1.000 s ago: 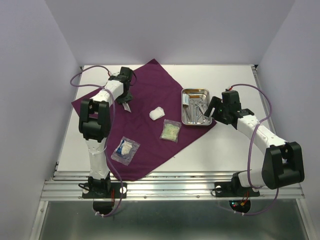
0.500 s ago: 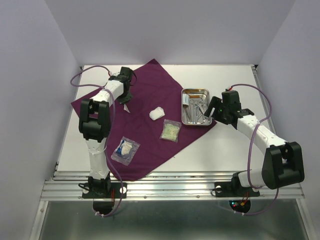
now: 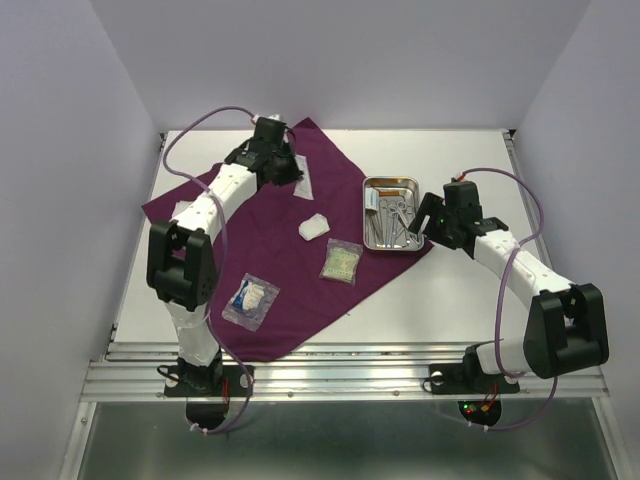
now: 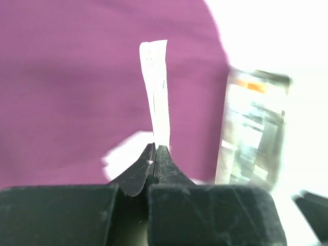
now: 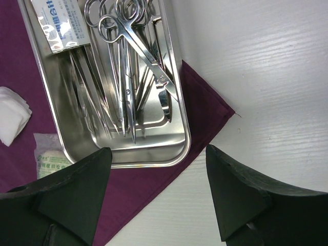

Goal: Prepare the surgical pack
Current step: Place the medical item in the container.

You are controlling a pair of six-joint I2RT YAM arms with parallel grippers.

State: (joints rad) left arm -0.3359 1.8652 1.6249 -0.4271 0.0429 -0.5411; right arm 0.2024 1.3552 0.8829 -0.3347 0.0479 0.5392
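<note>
Pinching a thin white packet (image 4: 155,82) by one edge, the left tool (image 4: 155,149) has its jaws pressed together on it, so the packet stands edge-on above the fingertips. Seen from overhead, the pair hangs over the dark-purple cloth (image 3: 285,265) at about 12 o'clock from the cloth's middle. The steel tray (image 3: 392,181) sits on the cloth's 3 o'clock corner and holds scissors (image 5: 134,38), other slim steel instruments and a labelled packet (image 5: 56,23). A white gauze pad (image 3: 314,227) lies near the cloth's middle, with a greenish packet (image 3: 341,262) just at its 5 o'clock. A blue-and-white packet (image 3: 250,299) lies well apart at 7 o'clock. The right tool (image 5: 156,154) hovers at the tray's 4 o'clock side, jaws wide apart and nothing between them. Everything rests on the white table (image 3: 450,300).

The step in hand looks like carrying the pinched packet to the tray. Done well, the carry goes toward 3 o'clock, high enough to pass the tray's rim. The packet is thin and gripped at one edge only, so it may flop or slip. Laying it low and flat beside the labelled packet before letting go should stop it skidding onto the instruments. With the right tool so near the tray, the left is better brought in from the tray's 9 o'clock side to avoid a knock.
</note>
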